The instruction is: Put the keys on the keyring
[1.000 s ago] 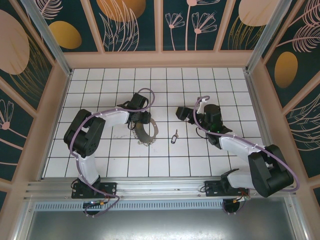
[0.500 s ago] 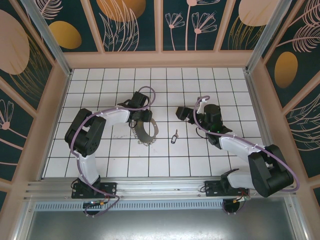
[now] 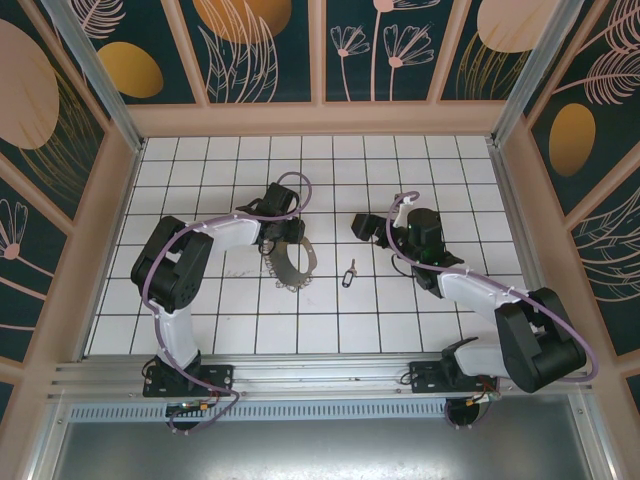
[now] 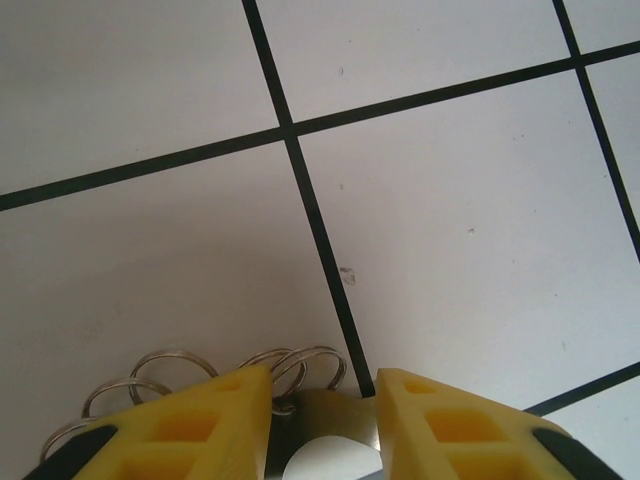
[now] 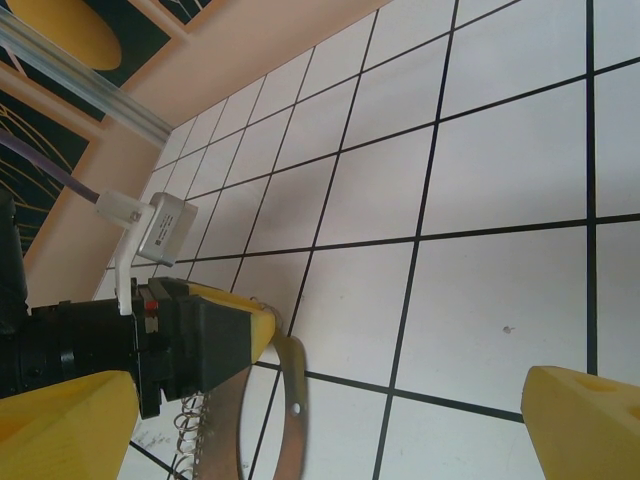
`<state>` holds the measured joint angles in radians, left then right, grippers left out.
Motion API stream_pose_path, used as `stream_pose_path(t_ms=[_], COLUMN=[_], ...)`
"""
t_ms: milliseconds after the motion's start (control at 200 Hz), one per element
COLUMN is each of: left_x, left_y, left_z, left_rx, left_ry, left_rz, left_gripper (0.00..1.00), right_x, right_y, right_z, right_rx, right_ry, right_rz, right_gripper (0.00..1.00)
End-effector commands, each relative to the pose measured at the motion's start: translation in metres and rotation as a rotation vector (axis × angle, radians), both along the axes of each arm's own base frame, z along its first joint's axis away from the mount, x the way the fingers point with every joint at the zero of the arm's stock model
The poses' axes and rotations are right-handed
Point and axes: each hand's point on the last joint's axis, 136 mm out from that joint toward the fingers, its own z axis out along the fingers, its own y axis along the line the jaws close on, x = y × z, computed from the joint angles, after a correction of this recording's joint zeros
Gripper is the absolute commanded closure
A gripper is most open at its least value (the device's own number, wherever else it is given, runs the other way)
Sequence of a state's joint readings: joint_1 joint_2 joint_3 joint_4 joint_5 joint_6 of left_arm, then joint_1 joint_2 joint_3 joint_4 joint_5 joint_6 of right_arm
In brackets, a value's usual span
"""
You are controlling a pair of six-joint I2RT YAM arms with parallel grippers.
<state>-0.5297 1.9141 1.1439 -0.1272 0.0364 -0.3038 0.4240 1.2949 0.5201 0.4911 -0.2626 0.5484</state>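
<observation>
My L gripper (image 4: 322, 385) straddles keyring (image 5: 288, 420), can't tell if gripping; R gripper (image 5: 330, 395) spread wide; key (image 3: 348, 273) mid-frame.

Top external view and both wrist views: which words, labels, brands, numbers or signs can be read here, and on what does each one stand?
None: no text can be read in these views.
The keyring, the key and the white tiled table bear no lettering.
The small grey box mounted on the left arm shows no marking that can be made out.
</observation>
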Motion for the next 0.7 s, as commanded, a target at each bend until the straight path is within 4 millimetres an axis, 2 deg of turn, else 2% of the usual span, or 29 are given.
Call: stream_pose_path(t_ms=[0, 571, 696], left_x=[0.002, 0.000, 0.001], left_y=[-0.002, 0.002, 0.009], left_z=[-0.002, -0.014, -0.014], left_rx=[0.006, 0.035, 0.058], left_ry=[-0.013, 0.000, -0.014], left_rz=[-0.005, -0.011, 0.013], left_gripper=[0.68, 0.69, 0.66], right_x=[0.002, 0.003, 0.002], right_y=[-0.001, -0.001, -0.001], right_z=[0.001, 0.002, 0.003], right_rx=[0.000, 0.000, -0.001], right_ry=[-0.027, -0.028, -0.030], right_rz=[0.000, -0.001, 0.000], right_gripper=[0.01, 0.01, 0.01])
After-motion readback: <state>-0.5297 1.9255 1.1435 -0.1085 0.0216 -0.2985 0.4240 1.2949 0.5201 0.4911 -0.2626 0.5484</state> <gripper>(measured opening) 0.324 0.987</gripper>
